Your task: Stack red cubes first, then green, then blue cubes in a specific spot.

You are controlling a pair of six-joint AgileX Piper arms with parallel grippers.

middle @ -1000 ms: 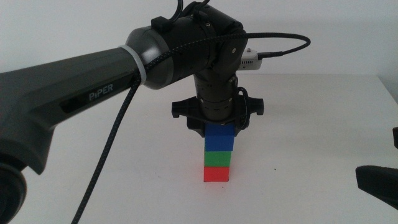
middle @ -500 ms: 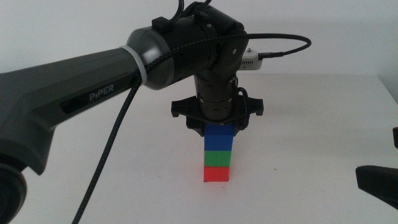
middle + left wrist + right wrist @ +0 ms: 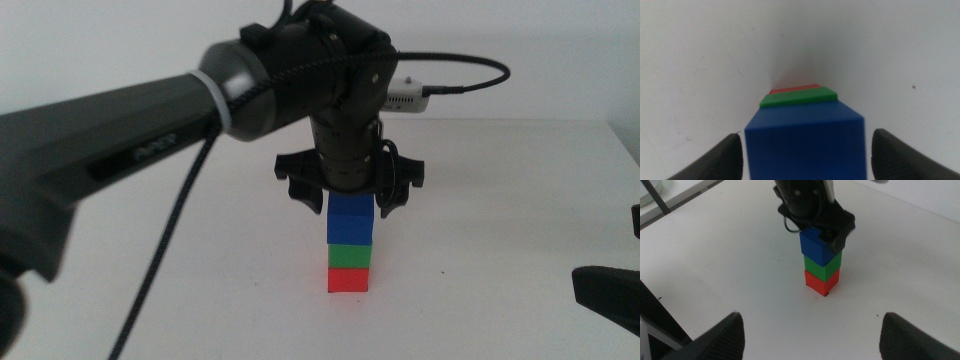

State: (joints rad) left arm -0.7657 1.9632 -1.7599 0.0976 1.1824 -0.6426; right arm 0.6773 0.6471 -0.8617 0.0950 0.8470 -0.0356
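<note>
A three-cube tower is standing on the white table: the red cube is sitting at the base, the green cube is resting directly on it, and the blue cube is sitting on top of the green one. Seen from the right wrist camera, the blue cube is lying slightly turned and shifted against the green cube below it, so their edges are not lining up exactly.

The left gripper is hanging straight above the tower, its arm reaching in from the left of the tower. Its jaws are spread apart, standing on either side of the blue cube with a visible gap of table showing between each jaw and the cube's faces in the left wrist view, so nothing is being held.

The right gripper is waiting well apart from the tower, toward the camera side, with its jaws spread wide and holding nothing.
</note>
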